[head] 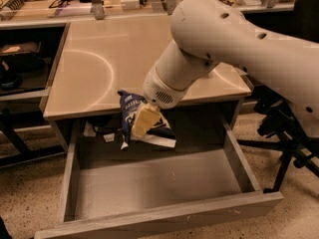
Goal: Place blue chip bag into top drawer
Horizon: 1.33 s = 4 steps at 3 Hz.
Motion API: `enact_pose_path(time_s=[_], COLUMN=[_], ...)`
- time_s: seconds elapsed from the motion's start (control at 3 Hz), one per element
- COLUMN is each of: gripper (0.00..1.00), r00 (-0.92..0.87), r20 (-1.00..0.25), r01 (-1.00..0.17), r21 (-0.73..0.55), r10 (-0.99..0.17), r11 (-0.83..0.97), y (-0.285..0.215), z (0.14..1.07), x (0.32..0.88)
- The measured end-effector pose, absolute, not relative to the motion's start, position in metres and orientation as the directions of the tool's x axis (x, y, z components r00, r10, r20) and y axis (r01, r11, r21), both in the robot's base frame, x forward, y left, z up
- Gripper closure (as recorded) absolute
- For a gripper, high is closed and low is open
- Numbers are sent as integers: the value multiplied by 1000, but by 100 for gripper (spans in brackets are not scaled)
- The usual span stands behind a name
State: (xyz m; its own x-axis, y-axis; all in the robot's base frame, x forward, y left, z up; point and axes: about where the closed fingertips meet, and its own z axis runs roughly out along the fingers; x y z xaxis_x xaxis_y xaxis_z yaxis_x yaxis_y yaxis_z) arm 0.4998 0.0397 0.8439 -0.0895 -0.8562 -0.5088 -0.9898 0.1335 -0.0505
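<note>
The blue chip bag [130, 114] is dark blue with white lettering and a white bottom edge. My gripper [142, 121] is shut on it, with a yellowish finger [144, 122] across its front. The bag hangs in the air just past the table's front edge, above the back part of the open top drawer [159, 183]. The drawer is pulled far out and shows a flat grey floor, low side walls and a plain front panel. My white arm reaches in from the upper right and hides the right part of the tabletop.
The beige tabletop [99, 68] lies behind the drawer. Small white scraps [99, 131] sit in the recess under the table. A dark chair base [284, 133] stands at the right. Shelves and clutter [20, 59] are at the left and back.
</note>
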Motion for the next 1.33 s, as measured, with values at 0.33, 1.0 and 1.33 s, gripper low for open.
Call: enact_pose_path(time_s=[0.33,1.0,1.33], gripper=[100,100,100], r00=[-120,-248,-249], r20=[-501,-504,-502], r01=[-987,-969,-968], r21=[-33,115,118], r10=[-857,-828,-828], r11=[157,220,220], y=[33,27,27], z=[839,782,780], x=[478,432,432])
